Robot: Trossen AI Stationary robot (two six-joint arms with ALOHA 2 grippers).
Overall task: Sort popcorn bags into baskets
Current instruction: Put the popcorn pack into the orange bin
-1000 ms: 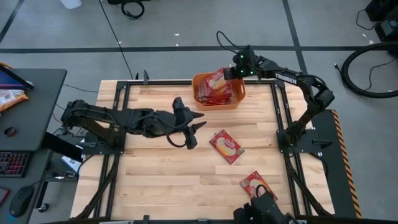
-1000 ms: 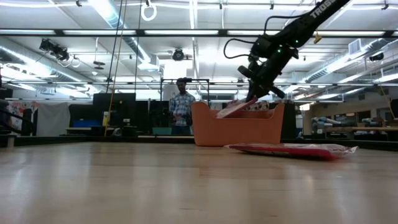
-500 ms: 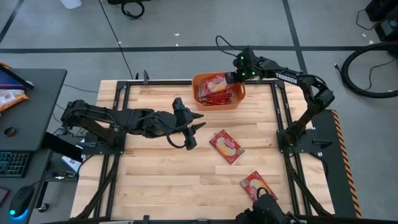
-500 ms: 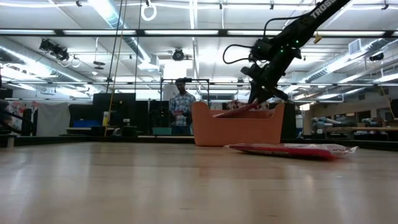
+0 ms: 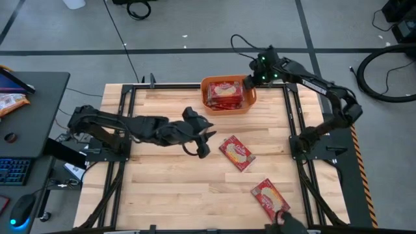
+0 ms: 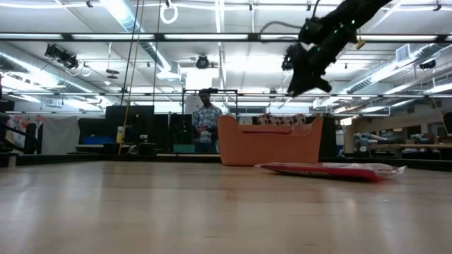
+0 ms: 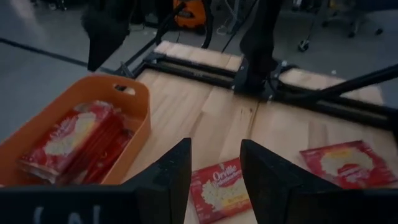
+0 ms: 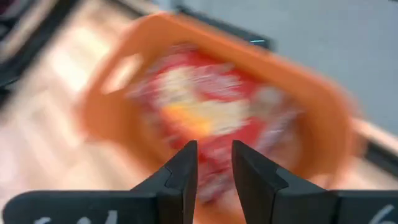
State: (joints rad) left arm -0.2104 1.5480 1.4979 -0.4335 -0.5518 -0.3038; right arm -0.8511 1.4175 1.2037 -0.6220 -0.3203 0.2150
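Table scene, seen from above and from both wrists. Right gripper hangs above the orange basket at the far edge of the wooden table; its fingers stand apart with nothing between them, released over the basket. Popcorn bags fill the basket, the top bag lying flat with its cream label facing up (in the right wrist view this bag shows directly below the parted fingers). In the low view the right gripper is clear of the basket's rim, not touching it.

Left gripper hovers over the middle of the table, fingers open and empty. Just beside it, toward the right arm's side, one bag lies flat on the wood; the left wrist view shows this bag between the open fingers but beyond them. Another bag lies near the table's front edge, well apart from the basket. A person stands in the room behind the table.
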